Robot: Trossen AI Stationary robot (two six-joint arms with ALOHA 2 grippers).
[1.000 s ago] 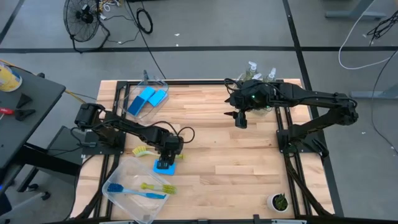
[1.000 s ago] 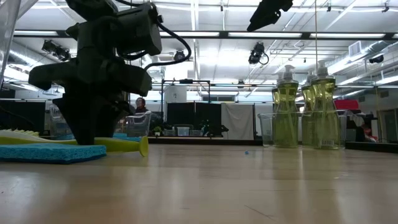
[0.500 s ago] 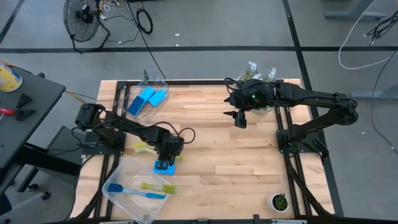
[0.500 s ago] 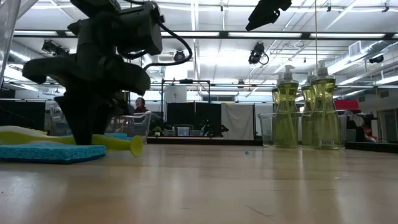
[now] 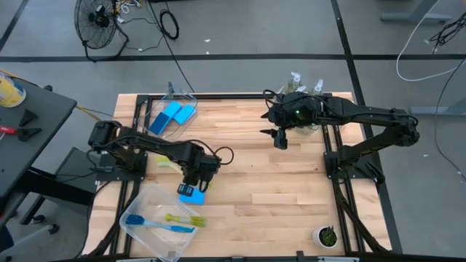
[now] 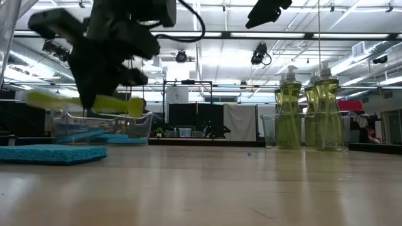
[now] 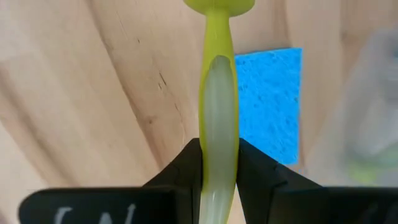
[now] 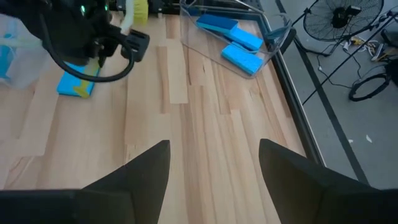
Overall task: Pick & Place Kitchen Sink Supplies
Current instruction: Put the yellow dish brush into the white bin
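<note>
The left gripper (image 5: 191,182) hangs over the near-left part of the tabletop (image 5: 277,182), and its fingers (image 7: 186,165) are closed on the handle of a yellow-green dish brush (image 7: 216,118). In the left wrist view the handle runs straight out between the two fingers, pressed from both sides, with its rounded end pointing away from the wrist. The low view shows the brush (image 6: 88,102) lifted clear of the tabletop and roughly level. A blue sponge (image 5: 192,195) lies flat on the wood right under the gripper, apart from the brush.

Just near and left of that sponge, a clear bin (image 5: 153,195) sits tilted at the near-left corner. It holds a blue dish brush (image 5: 156,223) and another yellow-green brush (image 5: 182,218), lying side by side.

At the far-left edge a second clear bin (image 5: 191,98) holds three blue sponges (image 5: 175,115), set next to each other.

At the far-right edge a third clear bin (image 6: 269,132) holds pump bottles of yellow-green soap (image 6: 289,116), standing upright and close together.

The right gripper (image 5: 281,140) hovers above the far-right part of the tabletop, just beside the soap bottles, with its fingers (image 8: 140,171) partly open and nothing between them.

A small white pot with a green plant (image 5: 326,236) stands at the near-right corner, well apart from both arms.
</note>
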